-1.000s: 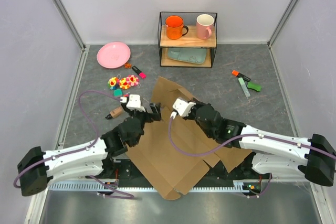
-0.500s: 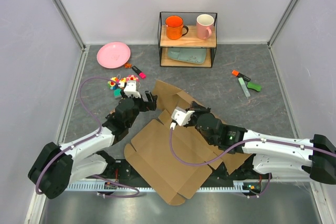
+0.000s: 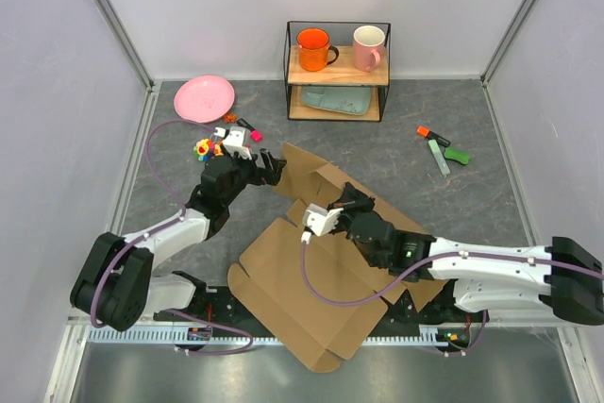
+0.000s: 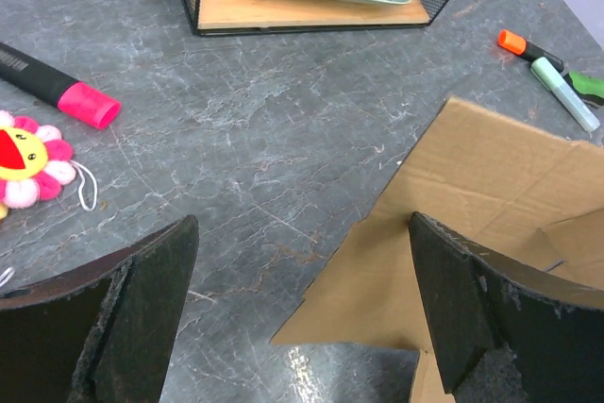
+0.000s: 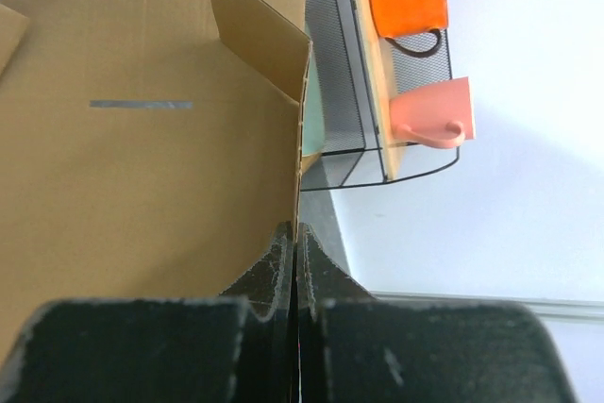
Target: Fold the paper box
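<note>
The paper box [image 3: 316,276] is a brown cardboard sheet, partly folded, lying in the middle of the table. My right gripper [image 3: 351,197] is shut on the upper edge of a raised panel. In the right wrist view the jaws [image 5: 295,233] pinch that thin cardboard edge, and the paper box [image 5: 142,139] fills the left side. My left gripper [image 3: 274,165] hovers open at the box's far left flap. In the left wrist view the flap's corner [image 4: 415,261] stands raised above the table between the wide-apart fingers [image 4: 142,309], untouched.
A wire rack [image 3: 337,112] at the back holds an orange mug [image 3: 314,48], a pink mug [image 3: 368,47] and a teal tray [image 3: 337,99]. A pink plate [image 3: 204,98], a pink marker [image 3: 247,127] and flower toys [image 3: 203,148] lie far left. Highlighters [image 3: 439,150] lie right.
My left arm has swung away from above the cardboard to the far left flap corner, staying open. My right gripper has drawn slightly nearer, still shut on the panel edge.
</note>
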`<state>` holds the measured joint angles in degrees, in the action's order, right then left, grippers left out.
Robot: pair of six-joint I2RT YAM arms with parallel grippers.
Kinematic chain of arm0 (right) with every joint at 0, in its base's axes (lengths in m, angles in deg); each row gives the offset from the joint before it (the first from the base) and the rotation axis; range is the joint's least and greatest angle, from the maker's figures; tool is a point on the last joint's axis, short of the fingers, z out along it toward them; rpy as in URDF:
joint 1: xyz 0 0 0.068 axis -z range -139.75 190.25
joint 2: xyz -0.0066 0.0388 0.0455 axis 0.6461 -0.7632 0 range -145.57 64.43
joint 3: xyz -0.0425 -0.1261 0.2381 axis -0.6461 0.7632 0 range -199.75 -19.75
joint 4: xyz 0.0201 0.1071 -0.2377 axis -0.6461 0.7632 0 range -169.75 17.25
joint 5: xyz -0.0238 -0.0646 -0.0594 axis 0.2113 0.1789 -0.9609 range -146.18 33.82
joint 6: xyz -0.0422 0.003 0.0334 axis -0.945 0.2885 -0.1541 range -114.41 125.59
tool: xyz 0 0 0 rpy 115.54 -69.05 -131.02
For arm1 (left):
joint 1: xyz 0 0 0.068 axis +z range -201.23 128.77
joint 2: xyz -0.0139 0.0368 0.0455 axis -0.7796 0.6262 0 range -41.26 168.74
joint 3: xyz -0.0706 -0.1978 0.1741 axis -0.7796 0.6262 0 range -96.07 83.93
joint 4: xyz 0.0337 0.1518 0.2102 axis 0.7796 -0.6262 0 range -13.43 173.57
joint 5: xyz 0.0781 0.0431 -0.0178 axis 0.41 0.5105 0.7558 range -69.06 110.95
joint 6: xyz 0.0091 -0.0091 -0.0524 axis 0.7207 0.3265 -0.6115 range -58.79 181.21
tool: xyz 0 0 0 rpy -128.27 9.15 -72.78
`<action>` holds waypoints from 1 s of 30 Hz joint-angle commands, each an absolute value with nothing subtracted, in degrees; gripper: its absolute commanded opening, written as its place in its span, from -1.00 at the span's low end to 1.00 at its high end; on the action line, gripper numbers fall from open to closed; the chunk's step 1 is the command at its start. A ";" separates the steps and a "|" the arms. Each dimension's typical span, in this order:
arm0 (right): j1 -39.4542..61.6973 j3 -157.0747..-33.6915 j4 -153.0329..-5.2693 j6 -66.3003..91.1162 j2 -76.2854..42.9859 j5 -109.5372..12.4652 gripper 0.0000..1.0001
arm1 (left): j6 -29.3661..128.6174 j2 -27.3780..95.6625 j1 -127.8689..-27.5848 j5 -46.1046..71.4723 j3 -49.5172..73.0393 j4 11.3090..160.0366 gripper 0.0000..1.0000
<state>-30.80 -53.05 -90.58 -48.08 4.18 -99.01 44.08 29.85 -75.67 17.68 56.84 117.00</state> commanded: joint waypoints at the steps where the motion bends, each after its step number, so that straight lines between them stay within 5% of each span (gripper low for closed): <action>1: -31.12 -54.90 -101.18 -58.82 -0.77 -104.08 -1.00 | 44.69 30.55 -74.70 15.84 54.13 121.10 0.99; 12: -33.14 -59.03 -110.51 -63.76 -8.95 -103.29 -1.00 | 42.84 25.80 -74.43 22.25 55.98 121.54 0.99; 23: -37.01 -57.72 -95.14 -33.81 -7.82 -105.40 -1.00 | 34.84 23.34 -74.43 25.87 60.20 121.80 0.98; 30: -37.45 -54.91 -94.07 -29.13 -4.66 -105.75 -1.00 | 36.41 20.53 -74.43 26.31 60.90 120.49 0.98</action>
<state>-37.03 -56.65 -98.82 -37.24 -6.72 -105.37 37.00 23.09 -74.71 24.47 60.86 118.40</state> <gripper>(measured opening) 0.010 0.991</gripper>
